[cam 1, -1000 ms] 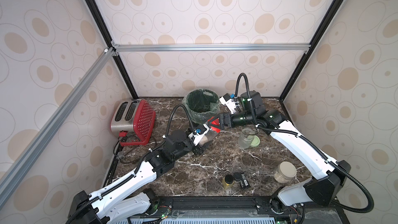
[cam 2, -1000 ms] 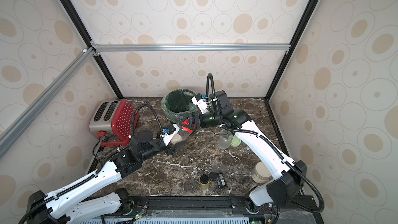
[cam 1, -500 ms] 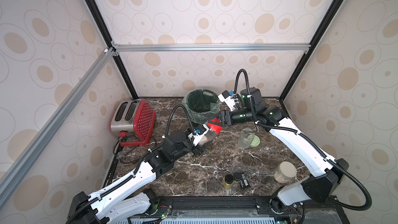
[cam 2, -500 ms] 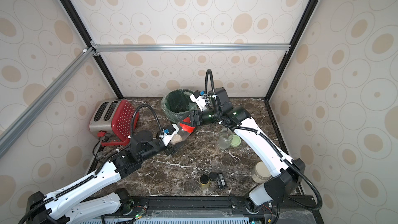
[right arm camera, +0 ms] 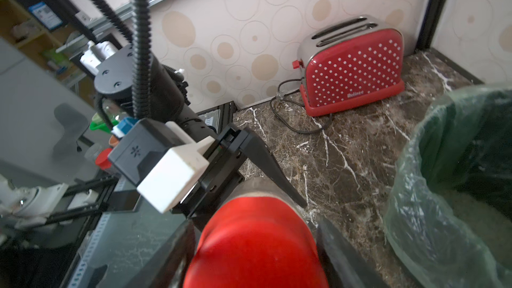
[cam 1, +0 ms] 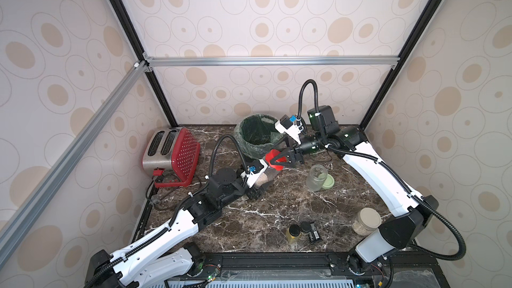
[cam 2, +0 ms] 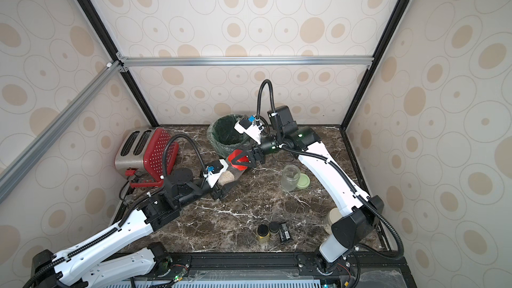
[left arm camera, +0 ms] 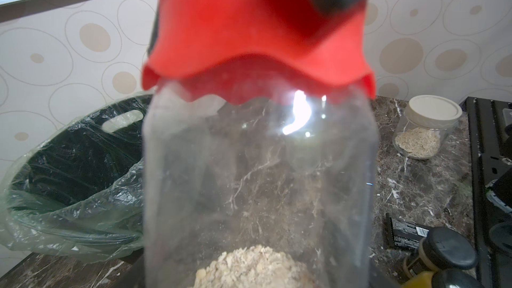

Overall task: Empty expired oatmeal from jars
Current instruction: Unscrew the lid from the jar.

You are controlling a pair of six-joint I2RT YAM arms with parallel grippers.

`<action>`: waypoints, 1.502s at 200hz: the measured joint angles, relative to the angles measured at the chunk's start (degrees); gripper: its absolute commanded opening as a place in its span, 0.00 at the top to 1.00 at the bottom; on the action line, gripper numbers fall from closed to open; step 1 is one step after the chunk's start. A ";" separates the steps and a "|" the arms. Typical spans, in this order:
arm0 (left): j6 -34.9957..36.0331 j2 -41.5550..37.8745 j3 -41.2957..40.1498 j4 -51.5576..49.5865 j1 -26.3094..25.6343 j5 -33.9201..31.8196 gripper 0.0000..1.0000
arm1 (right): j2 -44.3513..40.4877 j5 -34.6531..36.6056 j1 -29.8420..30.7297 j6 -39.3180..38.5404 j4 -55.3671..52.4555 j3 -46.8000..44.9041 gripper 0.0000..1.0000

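Over the last second the right arm has lifted a little behind its wrist: the black cable loop (cam 1: 308, 82) arches higher in both top views, and the dark joint housing (cam 1: 321, 114) under it sits higher and farther back. The wrist has rolled, so the white wrist camera (cam 1: 285, 126) has swung left. It now overlaps the right rim of the green-bagged bin (cam 1: 250, 148), where before it stood just right of that rim. The right hand (cam 1: 273, 159) has turned with the wrist about the red lid (cam 1: 273, 155). Whether its finger spread has changed can't be made out.
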 measured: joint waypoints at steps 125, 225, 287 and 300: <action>0.57 -1.70 -4.57 5.38 -0.04 -4.26 0.55 | 1.84 20.85 -0.09 30.25 -8.66 12.92 0.01; 2.08 -1.70 -5.70 7.91 -0.04 -5.66 0.55 | 1.40 22.23 -0.07 37.40 -12.59 13.11 0.01; 2.36 -1.70 -5.79 7.89 -0.04 -5.62 0.55 | 3.56 20.24 0.07 37.81 -13.16 13.11 0.01; 2.36 -1.70 -5.79 7.89 -0.04 -5.62 0.55 | 3.82 20.00 0.35 37.79 -13.16 13.11 0.01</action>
